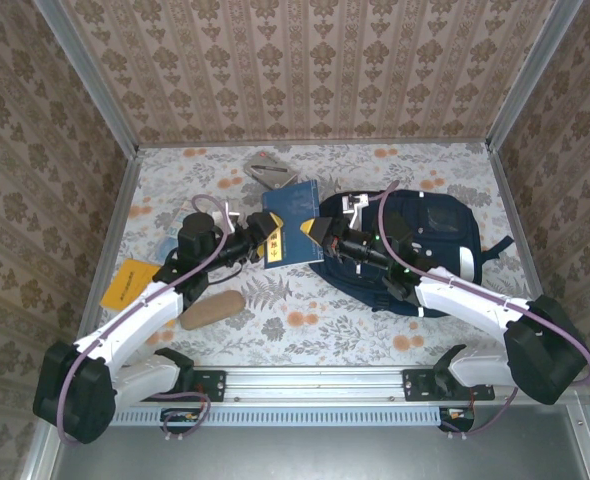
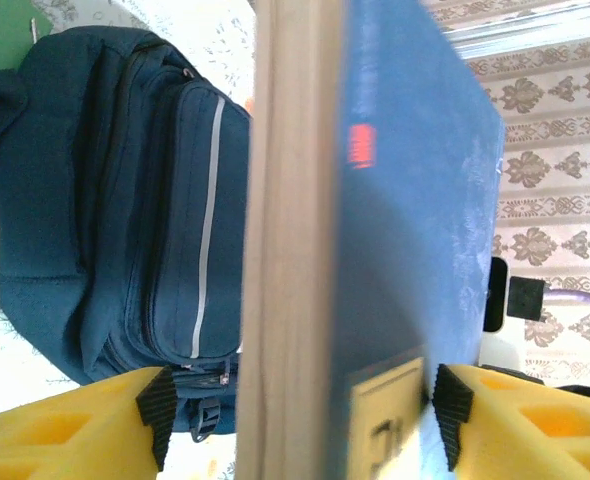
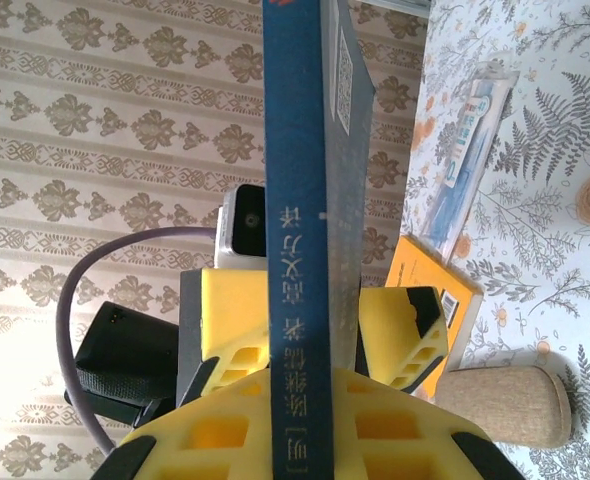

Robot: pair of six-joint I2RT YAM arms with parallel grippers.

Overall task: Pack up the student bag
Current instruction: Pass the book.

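Student bag (image 1: 437, 232) beside book (image 1: 290, 215): right fingers (image 3: 225, 440) clamp it, left fingers (image 2: 75, 432) slack.

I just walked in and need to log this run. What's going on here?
Both arms meet at a blue book, beside the student bag. The right gripper is clamped on the book at its spine. The left gripper straddles the book with its jaws open, a gap showing on one side. The book is not yet in the bag.
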